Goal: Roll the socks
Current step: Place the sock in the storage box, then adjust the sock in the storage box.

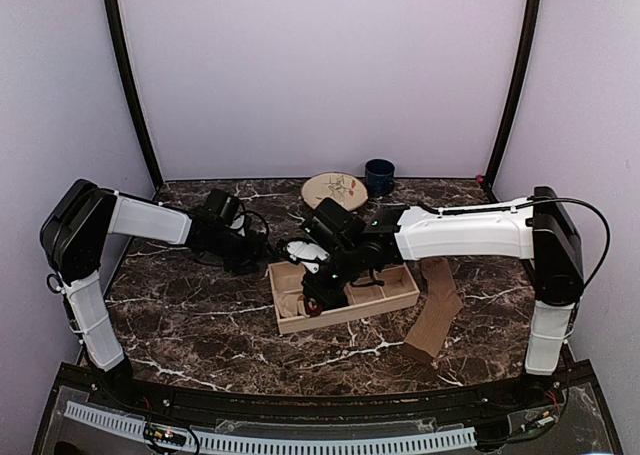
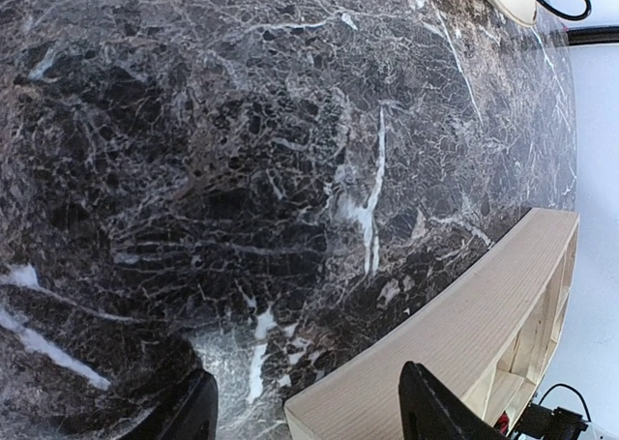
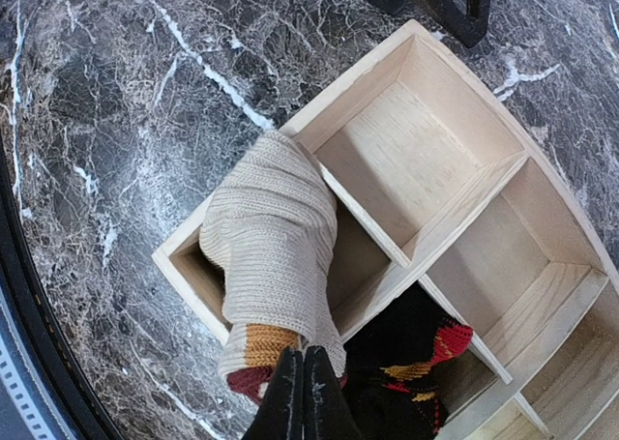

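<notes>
A rolled beige sock with brown and maroon stripes sits in the corner compartment of a wooden box, bulging above its rim. A black sock with red and orange diamonds fills the compartment beside it. My right gripper is shut, with its tips against the beige sock's striped end; no fabric shows between the fingers. In the top view the right gripper hangs over the box's left end. A plain tan sock lies flat on the table right of the box. My left gripper stands open over the box's corner, holding nothing.
A round wooden plate and a dark blue cup stand at the back of the marble table. The left gripper hovers just left of the box. The box's other compartments hold nothing.
</notes>
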### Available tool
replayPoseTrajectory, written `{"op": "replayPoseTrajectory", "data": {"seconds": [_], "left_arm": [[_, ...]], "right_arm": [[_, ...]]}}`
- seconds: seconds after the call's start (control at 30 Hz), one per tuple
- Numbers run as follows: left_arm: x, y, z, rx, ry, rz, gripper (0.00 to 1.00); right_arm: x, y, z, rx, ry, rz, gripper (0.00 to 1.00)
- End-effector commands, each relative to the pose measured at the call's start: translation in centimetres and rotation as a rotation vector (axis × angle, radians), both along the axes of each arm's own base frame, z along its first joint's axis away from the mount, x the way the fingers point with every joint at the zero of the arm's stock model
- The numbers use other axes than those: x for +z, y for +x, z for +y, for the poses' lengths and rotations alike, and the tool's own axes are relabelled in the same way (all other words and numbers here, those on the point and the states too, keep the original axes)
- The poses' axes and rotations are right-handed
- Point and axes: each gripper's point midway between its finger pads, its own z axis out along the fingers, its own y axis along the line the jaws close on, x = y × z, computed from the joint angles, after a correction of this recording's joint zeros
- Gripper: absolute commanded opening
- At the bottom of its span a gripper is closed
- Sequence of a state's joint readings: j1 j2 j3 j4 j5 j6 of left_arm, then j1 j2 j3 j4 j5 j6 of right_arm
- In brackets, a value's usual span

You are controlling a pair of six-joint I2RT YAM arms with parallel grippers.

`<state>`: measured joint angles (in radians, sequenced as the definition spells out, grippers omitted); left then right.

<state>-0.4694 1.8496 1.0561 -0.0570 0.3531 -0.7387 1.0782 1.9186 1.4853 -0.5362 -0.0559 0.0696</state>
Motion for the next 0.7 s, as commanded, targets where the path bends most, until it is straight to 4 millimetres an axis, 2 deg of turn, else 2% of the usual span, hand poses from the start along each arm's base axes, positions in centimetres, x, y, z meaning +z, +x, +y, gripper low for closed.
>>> {"op": "replayPoseTrajectory", "data": {"seconds": [0.0, 0.23, 0.67], "left_arm": [[0.2, -0.5, 0.1, -0.008, -0.011, 0.007, 0.67], [0.4, -0.5, 0.1, -0.011, -0.013, 0.008, 0.67], [-0.4, -0.6, 0.4, 0.006, 0.002, 0.022, 0.67]], "right_arm": [[0.8, -1.0, -0.3, 0.008, 0.005, 0.012, 0.00], [-0.6, -1.7, -0.4, 0.049, -0.031, 0.051, 0.00], [-2.8, -2.2, -1.0, 0.065, -0.068, 0.088, 0.00]]}}
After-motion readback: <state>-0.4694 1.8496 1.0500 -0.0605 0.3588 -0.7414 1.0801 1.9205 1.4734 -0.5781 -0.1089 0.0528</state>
